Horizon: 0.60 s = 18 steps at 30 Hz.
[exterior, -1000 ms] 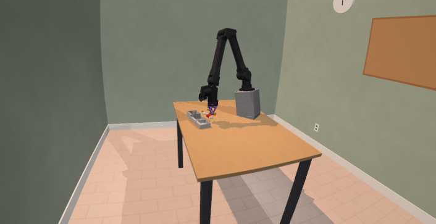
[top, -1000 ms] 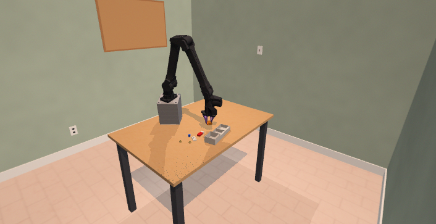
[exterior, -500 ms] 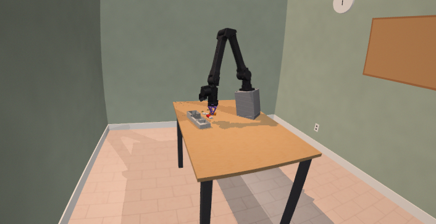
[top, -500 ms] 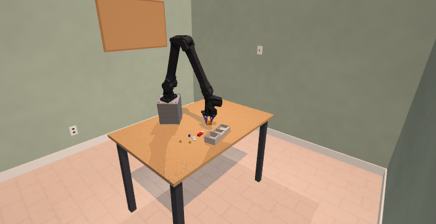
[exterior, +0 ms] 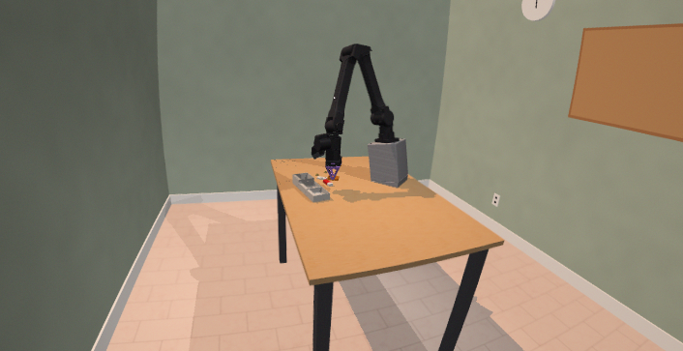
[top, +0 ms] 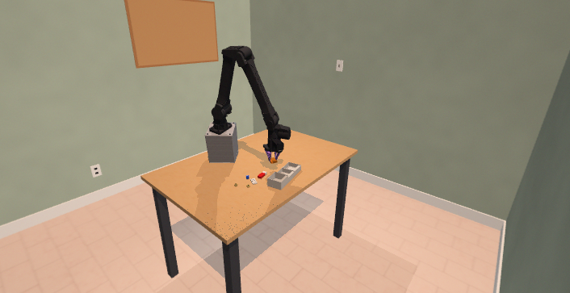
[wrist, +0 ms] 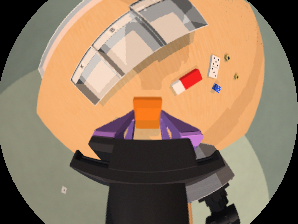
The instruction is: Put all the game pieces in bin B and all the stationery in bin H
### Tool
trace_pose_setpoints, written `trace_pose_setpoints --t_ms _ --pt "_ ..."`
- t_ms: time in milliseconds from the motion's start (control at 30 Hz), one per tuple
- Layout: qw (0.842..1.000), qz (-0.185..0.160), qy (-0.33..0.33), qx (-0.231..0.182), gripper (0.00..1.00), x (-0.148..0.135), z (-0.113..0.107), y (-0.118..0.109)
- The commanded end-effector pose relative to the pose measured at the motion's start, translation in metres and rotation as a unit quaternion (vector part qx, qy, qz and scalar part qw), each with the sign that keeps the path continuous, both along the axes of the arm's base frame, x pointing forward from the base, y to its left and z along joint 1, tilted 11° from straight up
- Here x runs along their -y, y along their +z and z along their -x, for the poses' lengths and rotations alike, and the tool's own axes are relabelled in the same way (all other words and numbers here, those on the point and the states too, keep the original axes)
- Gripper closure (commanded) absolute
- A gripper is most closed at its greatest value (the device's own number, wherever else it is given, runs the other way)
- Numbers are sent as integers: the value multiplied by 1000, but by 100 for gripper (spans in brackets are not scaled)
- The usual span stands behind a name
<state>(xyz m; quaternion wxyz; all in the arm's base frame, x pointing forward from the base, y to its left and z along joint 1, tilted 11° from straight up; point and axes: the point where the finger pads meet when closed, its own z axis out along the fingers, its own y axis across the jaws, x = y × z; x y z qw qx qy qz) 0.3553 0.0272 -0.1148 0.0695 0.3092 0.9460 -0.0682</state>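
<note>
My gripper (top: 274,158) is shut on a small orange block (wrist: 148,112) and holds it just above the table, beside the grey row of three bins (top: 284,175). The gripper also shows in the exterior view (exterior: 332,175) and the bins too (exterior: 311,187). In the wrist view the bins (wrist: 136,38) lie beyond the block; their letters cannot be read. A red and white eraser (wrist: 188,82), a white domino (wrist: 214,63), a small blue piece (wrist: 216,87) and two tiny greenish pieces (wrist: 234,76) lie on the table to the right.
The grey arm base (top: 221,143) stands at the back of the table. The eraser (top: 261,174), domino (top: 253,181) and blue piece (top: 247,177) lie left of the bins in the top view. The table edge runs close in front of the bins.
</note>
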Motion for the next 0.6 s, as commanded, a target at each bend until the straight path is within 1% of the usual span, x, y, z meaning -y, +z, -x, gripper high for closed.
trace_pose_setpoints --t_ms 0,133,167,233,300,367,433,567 --pt "1000 -2 2 14 66 -7 -4 17" --pt "1000 -2 0 14 66 -5 -4 17" --pt "1000 -3 0 28 66 4 -26 25" --pt "1000 -4 0 28 66 13 -33 28" --pt "1000 -3 0 22 66 23 -38 26" --pt "1000 -3 0 22 66 23 -38 26" --pt "1000 -2 0 13 66 33 -42 22" --pt "1000 -1 0 12 66 52 -57 25"
